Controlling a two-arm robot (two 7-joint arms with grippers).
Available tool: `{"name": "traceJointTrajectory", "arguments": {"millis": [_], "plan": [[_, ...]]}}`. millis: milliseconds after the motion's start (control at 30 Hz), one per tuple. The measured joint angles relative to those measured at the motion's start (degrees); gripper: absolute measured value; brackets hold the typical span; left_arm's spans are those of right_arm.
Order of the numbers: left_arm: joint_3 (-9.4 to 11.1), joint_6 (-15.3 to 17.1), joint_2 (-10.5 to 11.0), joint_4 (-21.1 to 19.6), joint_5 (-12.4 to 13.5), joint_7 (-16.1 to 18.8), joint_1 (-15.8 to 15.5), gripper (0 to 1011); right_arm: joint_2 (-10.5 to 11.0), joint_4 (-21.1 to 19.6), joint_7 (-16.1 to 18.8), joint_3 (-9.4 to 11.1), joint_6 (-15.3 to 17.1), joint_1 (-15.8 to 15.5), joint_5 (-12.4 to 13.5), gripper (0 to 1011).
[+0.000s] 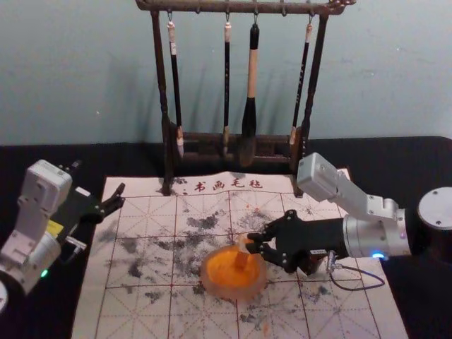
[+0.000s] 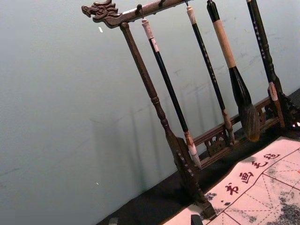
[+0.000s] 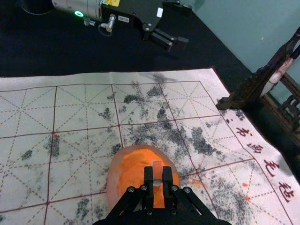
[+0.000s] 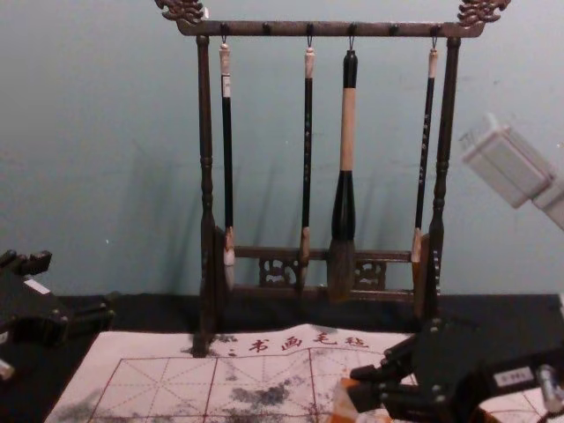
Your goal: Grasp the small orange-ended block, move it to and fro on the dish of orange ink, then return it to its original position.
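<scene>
Grasp done: my right gripper (image 1: 253, 242) pinches block (image 3: 157, 173) at ink dish (image 1: 233, 291). Inking likely underway, return pending. Left gripper (image 1: 121, 195) spread, by mat's (image 1: 95, 311) left edge.

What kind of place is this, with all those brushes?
It looks like a spot for brush writing or painting: brushes hang from a dark rack, and a dish of orange ink sits on a mat printed with squares.

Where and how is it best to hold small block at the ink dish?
The block is likely best held by its upper part, from the robot's right, fingers on opposite sides, as the right gripper does: its orange end points down at the dish.
</scene>
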Motion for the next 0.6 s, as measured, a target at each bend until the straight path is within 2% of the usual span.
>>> {"name": "traceJointTrajectory", "arguments": {"millis": [600], "plan": [[0.0,0.0,0.0,0.0,0.0,0.0,0.0,1001,3.0,-4.4,1.2,0.4,0.2,-2.8,1.3,84]]}}
